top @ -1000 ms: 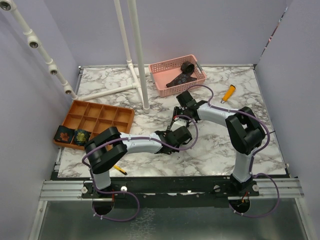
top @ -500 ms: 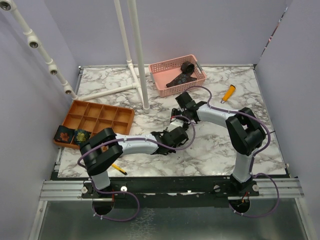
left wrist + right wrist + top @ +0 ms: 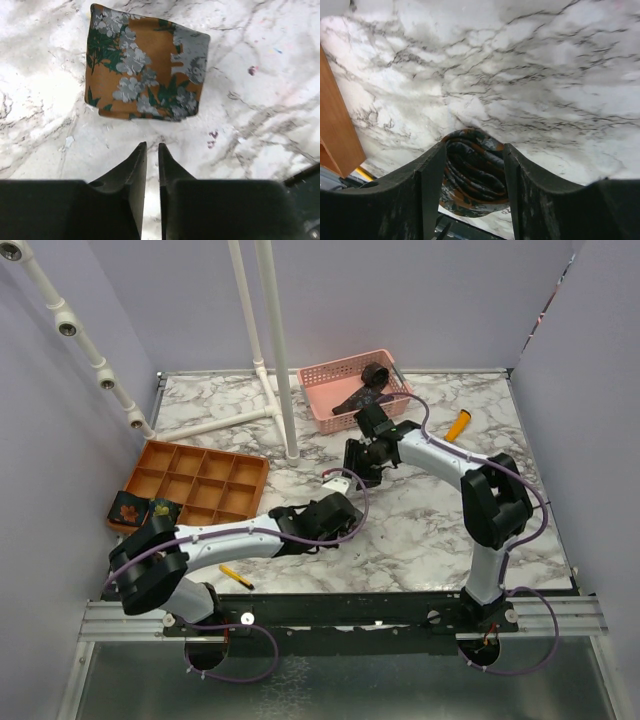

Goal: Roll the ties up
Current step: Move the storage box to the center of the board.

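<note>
Right gripper (image 3: 473, 150) part open above the rolled tie (image 3: 475, 175), left gripper (image 3: 151, 146) pinched together on nothing — I'd grip it with an even squeeze so the coil doesn't unwind on the way left to the tray (image 3: 215, 480).

Far centre on the white marbled counter (image 3: 420, 530) sits a pink plastic mesh basket (image 3: 322, 398). An orange-handled tool (image 3: 456, 427) lies right of it, and an orange compartmented tray (image 3: 200, 472) is over on the left.

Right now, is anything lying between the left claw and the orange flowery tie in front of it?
Nothing visible. Only bare marble table separates the left gripper, nearly shut and empty, from the folded tie. The right gripper is part open above a rolled tie.
</note>
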Available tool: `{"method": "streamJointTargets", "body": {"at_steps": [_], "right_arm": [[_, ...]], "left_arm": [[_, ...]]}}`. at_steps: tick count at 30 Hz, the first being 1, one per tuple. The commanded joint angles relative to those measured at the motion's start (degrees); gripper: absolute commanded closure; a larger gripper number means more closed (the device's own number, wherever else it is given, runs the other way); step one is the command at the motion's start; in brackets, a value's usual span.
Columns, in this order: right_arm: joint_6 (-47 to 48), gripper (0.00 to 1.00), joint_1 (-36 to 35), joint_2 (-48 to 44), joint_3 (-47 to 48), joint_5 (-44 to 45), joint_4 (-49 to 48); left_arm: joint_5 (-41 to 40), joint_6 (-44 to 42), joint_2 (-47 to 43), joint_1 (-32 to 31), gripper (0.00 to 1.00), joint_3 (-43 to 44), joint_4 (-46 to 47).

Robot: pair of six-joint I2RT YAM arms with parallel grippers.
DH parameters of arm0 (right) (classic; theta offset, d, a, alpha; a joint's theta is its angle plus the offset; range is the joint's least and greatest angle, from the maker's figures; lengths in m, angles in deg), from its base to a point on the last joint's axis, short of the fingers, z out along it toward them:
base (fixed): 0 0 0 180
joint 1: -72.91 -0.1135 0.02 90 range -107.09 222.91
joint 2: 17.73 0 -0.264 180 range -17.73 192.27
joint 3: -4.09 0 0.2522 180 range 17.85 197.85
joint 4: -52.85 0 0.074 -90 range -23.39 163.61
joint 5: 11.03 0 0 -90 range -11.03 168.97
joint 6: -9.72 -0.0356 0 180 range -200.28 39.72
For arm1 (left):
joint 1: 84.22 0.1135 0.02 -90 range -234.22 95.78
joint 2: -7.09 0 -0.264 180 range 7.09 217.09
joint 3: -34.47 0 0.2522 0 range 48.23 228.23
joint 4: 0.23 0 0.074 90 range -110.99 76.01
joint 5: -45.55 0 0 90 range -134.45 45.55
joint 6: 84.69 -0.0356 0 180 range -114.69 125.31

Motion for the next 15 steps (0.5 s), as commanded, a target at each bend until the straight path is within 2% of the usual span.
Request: {"method": "streamJointTargets", "body": {"at_steps": [1,3,6,7,10,15], "right_arm": [[0.6,0.46,2.3,-4.2,1.0,5.0,3.5],[0.6,0.46,2.4,-8.1,-0.9,7.7,1.8],[0.3,0.46,2.4,-15.0,-7.3,8.4,-3.4],[0.4,0.46,2.5,-17.6,-10.1,7.9,-5.8],[0.9,0.47,2.4,-24.8,-19.3,4.4,-13.0],[1.9,0.49,2.4,-37.9,-34.4,-3.4,-24.6]], "left_arm": [[3.5,-0.9,-8.3,-0.5,0.79,-1.4,-5.3],[2.4,-2.4,-12.4,-0.5,0.68,-1.7,-6.9],[-3.0,-4.6,-16.4,0.1,0.39,-0.8,-9.3],[-4.4,-5.1,-16.9,0.8,0.33,0.0,-10.3],[-5.9,-5.5,-16.6,4.5,0.25,1.4,-12.4],[-1.7,-6.0,-18.1,15.9,0.22,0.1,-12.6]]}}
